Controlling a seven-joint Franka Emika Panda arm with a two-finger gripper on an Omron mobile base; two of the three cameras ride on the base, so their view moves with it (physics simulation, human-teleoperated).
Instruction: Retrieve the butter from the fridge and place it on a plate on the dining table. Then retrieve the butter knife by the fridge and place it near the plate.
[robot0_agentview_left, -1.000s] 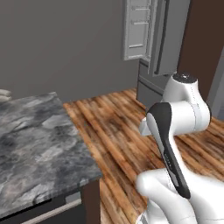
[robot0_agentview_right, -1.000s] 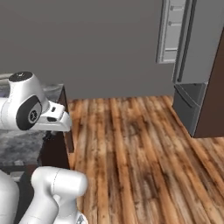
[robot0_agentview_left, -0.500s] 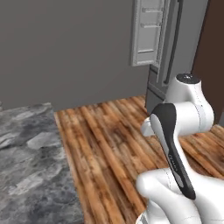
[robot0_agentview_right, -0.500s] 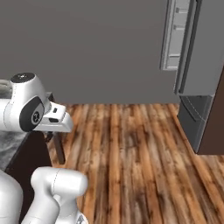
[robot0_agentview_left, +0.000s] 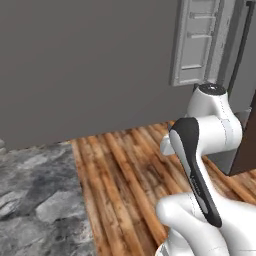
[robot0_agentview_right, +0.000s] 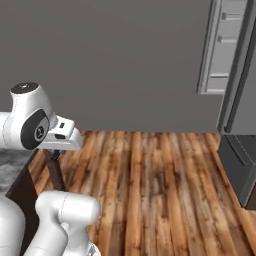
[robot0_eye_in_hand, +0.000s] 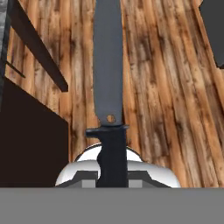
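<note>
Now the whole picture has shifted since a second ago: in the left base view the grey marbled stone top of the dining table (robot0_agentview_left: 35, 210) has slid down into the lower left corner, and the tall grey fridge (robot0_agentview_left: 235, 60) has grown larger at the upper right. That is our base driving forward, not the things moving.

We count one slim black-handled butter knife (robot0_eye_in_hand: 108, 87), one table and one fridge. One open fridge door (robot0_agentview_left: 197, 42) shows its pale inner shelves in the left base view; the same door (robot0_agentview_right: 222, 47) appears at the upper right of the right base view, with the fridge's dark lower drawer (robot0_agentview_right: 240, 167) below it. Wooden floorboards (robot0_agentview_right: 150, 190) run between table and fridge.

The white arm is folded close over the base, its elbow raised and the hand tucked low; in the right base view the wrist juts toward the room's centre above the table's dark brown wood base (robot0_agentview_right: 25, 192).

In the hand view the gripper (robot0_eye_in_hand: 112, 173) is closed tight on the knife's black handle. The grey blade runs straight up the middle of that view, away from the hand, over the floorboards, with the table's dark base at the left edge. So the knife is carried in the air, off any surface.
</note>
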